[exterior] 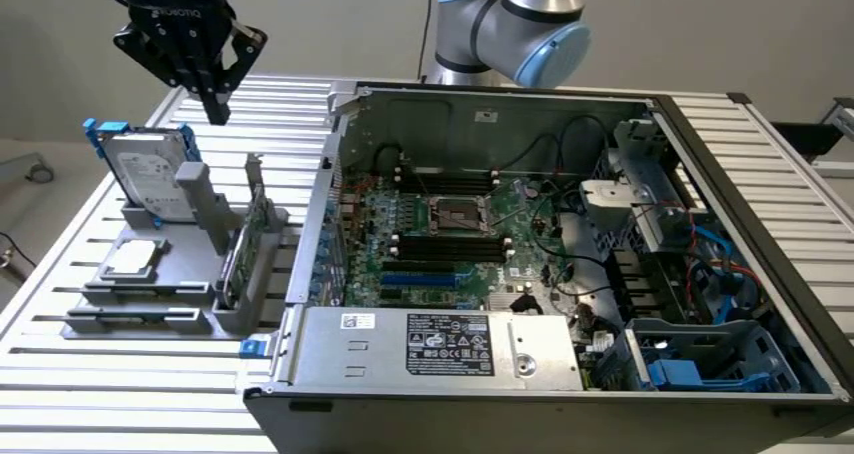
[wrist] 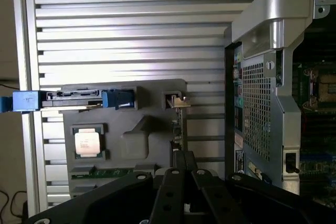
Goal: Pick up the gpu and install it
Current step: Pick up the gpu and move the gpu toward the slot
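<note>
A parts holder [exterior: 147,314] sits on the table [exterior: 80,374] at the exterior view's left, just beside the computer case [exterior: 310,234]. In it the hard drive [exterior: 140,169] stands behind, the chip [exterior: 134,259] lies in front, and the gpu [exterior: 238,259] stands on edge nearest the case.

The gpu [exterior: 238,254] stands on its edge in the grey holder [exterior: 147,324], so both its faces are almost hidden. In the wrist view the black fingers [wrist: 173,182] cover one end of it, and the bright metal piece at the other end is probably its bracket. The arm above the gripper [exterior: 214,112] is cut off by the upper edge of the exterior view, and so is the blue-grey joint [exterior: 521,24] behind the computer case [exterior: 507,114]. The front of the case runs out at the lower edge. The print on the power supply label [exterior: 447,342] and on the small chip [exterior: 131,259] is too small to read.
</note>
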### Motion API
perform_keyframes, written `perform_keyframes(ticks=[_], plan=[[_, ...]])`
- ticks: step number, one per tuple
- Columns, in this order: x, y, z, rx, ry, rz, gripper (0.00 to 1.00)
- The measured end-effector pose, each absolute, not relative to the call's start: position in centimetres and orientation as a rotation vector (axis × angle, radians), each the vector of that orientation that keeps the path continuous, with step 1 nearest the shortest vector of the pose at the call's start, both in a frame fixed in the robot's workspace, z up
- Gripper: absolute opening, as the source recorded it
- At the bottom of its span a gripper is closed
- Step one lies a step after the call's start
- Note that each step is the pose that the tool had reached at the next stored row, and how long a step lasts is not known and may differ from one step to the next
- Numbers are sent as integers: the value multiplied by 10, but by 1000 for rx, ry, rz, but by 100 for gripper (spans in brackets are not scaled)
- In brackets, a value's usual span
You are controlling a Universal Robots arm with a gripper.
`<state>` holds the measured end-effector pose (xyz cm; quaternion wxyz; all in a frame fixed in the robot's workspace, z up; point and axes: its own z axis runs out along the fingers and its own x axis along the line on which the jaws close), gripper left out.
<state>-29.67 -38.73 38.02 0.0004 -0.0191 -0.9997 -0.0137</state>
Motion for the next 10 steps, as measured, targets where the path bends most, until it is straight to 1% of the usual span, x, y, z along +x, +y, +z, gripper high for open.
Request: perform_keyframes(ticks=[7,8,9,10], plan=[[-297,-387,380,-60,-3140,-43,11],[-297,-387,380,-60,-3140,-43,12],[-297,-387,380,-60,-3140,-43,17],[-297,-387,380,-60,-3140,-43,17]])
